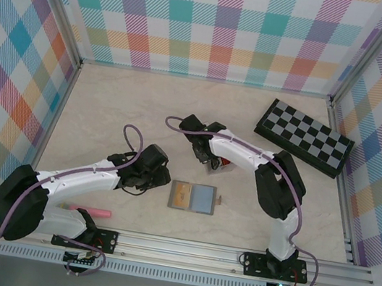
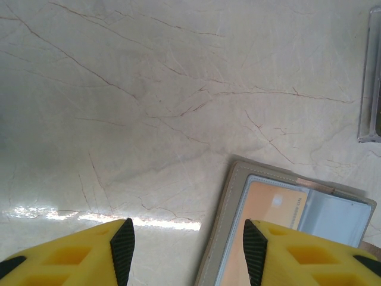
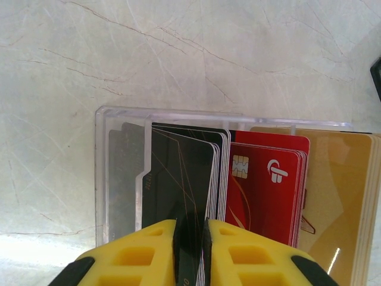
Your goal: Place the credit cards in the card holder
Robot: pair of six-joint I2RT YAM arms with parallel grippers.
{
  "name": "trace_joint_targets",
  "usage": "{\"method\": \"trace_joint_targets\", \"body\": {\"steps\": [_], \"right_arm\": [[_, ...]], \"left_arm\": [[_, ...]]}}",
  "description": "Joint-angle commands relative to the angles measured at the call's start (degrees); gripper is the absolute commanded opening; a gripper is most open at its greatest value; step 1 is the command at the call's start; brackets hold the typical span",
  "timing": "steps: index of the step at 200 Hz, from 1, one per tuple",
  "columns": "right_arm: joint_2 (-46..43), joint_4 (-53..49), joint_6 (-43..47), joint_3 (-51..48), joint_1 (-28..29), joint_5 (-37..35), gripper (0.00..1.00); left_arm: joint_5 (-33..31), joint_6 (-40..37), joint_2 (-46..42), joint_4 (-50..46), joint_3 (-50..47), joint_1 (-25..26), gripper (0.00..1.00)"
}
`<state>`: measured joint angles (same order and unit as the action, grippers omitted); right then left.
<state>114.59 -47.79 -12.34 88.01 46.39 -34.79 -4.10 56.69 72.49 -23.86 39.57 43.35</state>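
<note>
The credit cards stand on edge in a clear tray [image 3: 102, 173]: a black stack [image 3: 178, 173], a red stack [image 3: 265, 190] and a yellow-tan stack [image 3: 339, 196]. My right gripper [image 3: 190, 247] is closing on black cards from the left stack, a pad on each side. From above, the right gripper [image 1: 210, 162] hangs over the tray. The card holder [image 1: 193, 197] lies open and flat on the table, with a yellow-tan card [image 2: 271, 205] in its left slot. My left gripper [image 2: 189, 250] is open and empty over the holder's left edge [image 2: 229, 214].
A black-and-grey chequered board [image 1: 303, 136] lies at the back right. A pink strip [image 1: 91, 211] lies by the left arm's base. Plaid walls close in the table on three sides. The tray's clear wall [image 2: 372, 89] shows at the right of the left wrist view.
</note>
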Motion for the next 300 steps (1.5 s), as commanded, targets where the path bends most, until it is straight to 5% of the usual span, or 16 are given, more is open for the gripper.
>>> {"method": "trace_joint_targets", "body": {"steps": [1,126,174,216,300], "right_arm": [[-2.69,-2.54,0.46,1.02,-0.08,-2.29,0.16],[-4.70,-3.92,0.92,2.22,-0.14,-1.55,0.11],[-11.30,-4.04,-3.93,1.30,-1.28,12.52,0.06],[-21.64,1.26,-11.21,-5.44,-2.84,23.26,0.05],[-44.64,32.25,-35.35,-33.91,-11.68,53.49,0.04]], "left_arm": [[-0.34,0.70,-0.28,-0.14,-0.58,-0.73,0.53],[-0.11,0.53,0.11,-0.14,-0.02,-0.74,0.53],[1.72,-1.16,-0.19,0.19,1.38,-1.25,0.53],[10.81,-2.42,-1.85,7.36,1.02,-4.04,0.53],[37.22,7.87,-1.36,46.20,-5.26,-11.27,0.68]]}}
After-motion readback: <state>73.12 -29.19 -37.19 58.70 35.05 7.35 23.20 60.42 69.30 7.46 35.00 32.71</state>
